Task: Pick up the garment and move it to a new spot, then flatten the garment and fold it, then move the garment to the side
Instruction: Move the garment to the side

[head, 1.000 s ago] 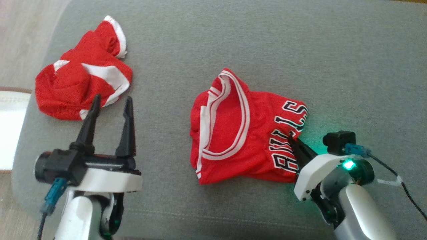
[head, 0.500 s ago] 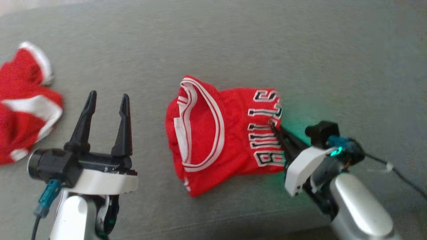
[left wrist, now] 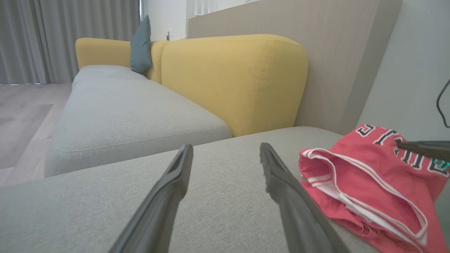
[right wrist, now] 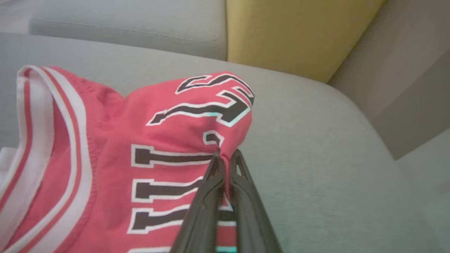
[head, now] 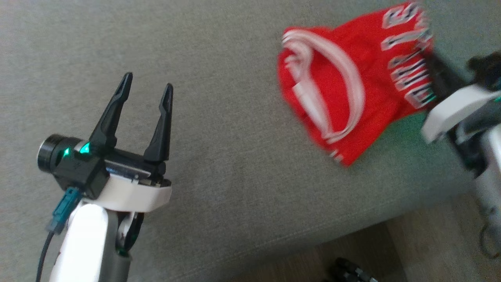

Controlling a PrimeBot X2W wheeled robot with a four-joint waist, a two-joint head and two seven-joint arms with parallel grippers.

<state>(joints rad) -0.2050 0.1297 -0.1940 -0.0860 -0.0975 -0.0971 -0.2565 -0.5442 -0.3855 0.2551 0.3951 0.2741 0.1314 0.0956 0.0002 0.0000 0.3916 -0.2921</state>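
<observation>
The garment [head: 352, 86] is a red jersey with white trim and black lettering, bunched on the grey sofa seat at the upper right of the head view. My right gripper [head: 434, 66] comes in from the right edge, blurred. In the right wrist view that gripper [right wrist: 226, 154] is shut on a fold of the garment [right wrist: 105, 147] at its lettered edge. My left gripper [head: 148, 82] stands open above bare seat at the lower left, well apart from the jersey. In the left wrist view the left gripper [left wrist: 225, 147] holds nothing, and the garment [left wrist: 351, 175] lies to its right.
The grey sofa seat [head: 235, 117] ends at a front edge, with wooden floor [head: 411, 243] at the lower right and a dark object [head: 352, 270] on it. A yellow backrest [left wrist: 228, 77] and a teal cushion [left wrist: 140, 45] stand behind.
The head camera has swung, so the whole picture has shifted and a second red garment at the left has left the frame. The right gripper stays shut on the jersey. The left gripper stays open.
</observation>
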